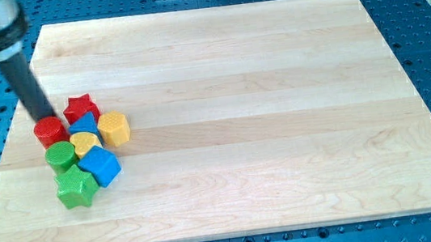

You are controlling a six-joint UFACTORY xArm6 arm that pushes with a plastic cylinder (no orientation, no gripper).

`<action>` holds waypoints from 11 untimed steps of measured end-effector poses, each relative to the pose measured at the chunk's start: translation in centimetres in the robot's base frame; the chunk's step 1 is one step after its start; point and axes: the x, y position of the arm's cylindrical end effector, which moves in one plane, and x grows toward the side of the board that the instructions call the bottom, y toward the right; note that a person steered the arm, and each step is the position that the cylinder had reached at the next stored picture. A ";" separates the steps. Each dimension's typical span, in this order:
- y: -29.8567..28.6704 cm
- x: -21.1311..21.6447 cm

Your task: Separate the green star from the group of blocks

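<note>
green star (75,189) sits nearest the view's bottom, at the low end of a tight cluster on the surface (264,115), view's left. it touches the blue cube (100,166) on its right & the green cylinder (61,156) above. higher up: yellow heart (84,142), a blue triangle, yellow hexagon (114,128), red star (81,109), red cylinder (50,131). all 8 are packed close, so the star can't be nudged w/o care. my tip (44,118) is at the cluster's top-left, right at the red cylinder, prob touching. tool is a plain rod: no jaws, holds nothing. it's on the far side from the star, so i judge it needs to come round.
</note>
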 end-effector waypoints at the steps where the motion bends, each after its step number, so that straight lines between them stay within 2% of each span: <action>1: -1.6 1.9; 2: 3.2 2.4; 3: 0.8 4.8; 5: 0.8 9.8; 7: 1.0 10.3; 9: 6.1 11.6; 10: 13.8 11.4; 11: 13.2 12.0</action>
